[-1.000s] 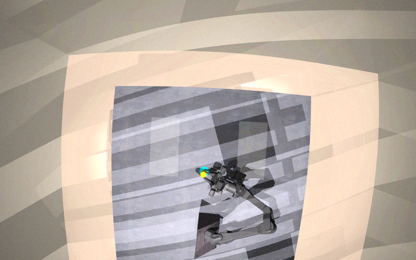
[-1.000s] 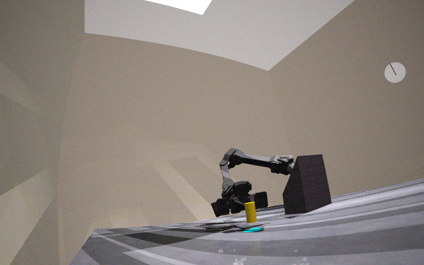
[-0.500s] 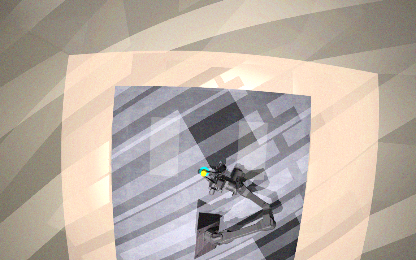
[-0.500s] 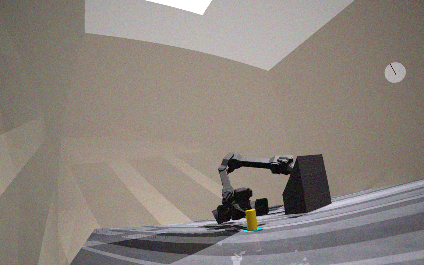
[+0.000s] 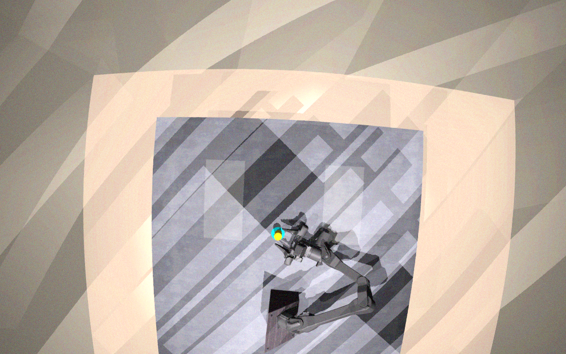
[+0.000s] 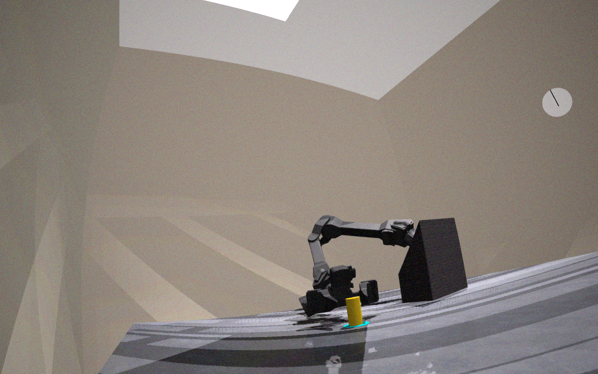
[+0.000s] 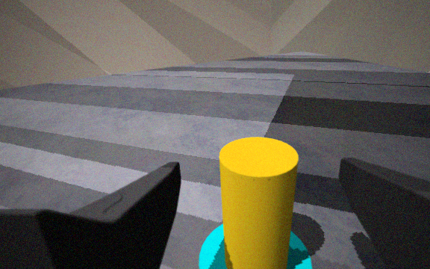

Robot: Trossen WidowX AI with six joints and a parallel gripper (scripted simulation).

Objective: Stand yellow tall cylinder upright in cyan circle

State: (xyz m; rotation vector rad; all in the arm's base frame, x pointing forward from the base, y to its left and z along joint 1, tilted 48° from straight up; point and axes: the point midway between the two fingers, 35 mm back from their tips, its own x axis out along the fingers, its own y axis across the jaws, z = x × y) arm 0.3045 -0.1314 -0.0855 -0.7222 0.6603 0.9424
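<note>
The yellow tall cylinder [image 5: 278,236] [image 6: 354,311] [image 7: 258,209] stands upright on the cyan circle [image 5: 272,233] [image 6: 365,322] [image 7: 208,255]. Cyan shows on both sides of its foot in the wrist view, where the front of its base is cut off by the frame edge. My gripper [image 5: 278,236] [image 7: 259,169] is open, low over the table, with one finger on each side of the cylinder. The wrist view shows a gap between the cylinder and each finger. Nothing is held.
The arm's dark wedge-shaped base [image 5: 281,314] [image 6: 440,260] stands on the striped grey table top [image 5: 179,264] [image 6: 501,325] [image 7: 107,116]. The arm bends out from it and back toward the circle. Shadows of the arm and gripper fall beside them.
</note>
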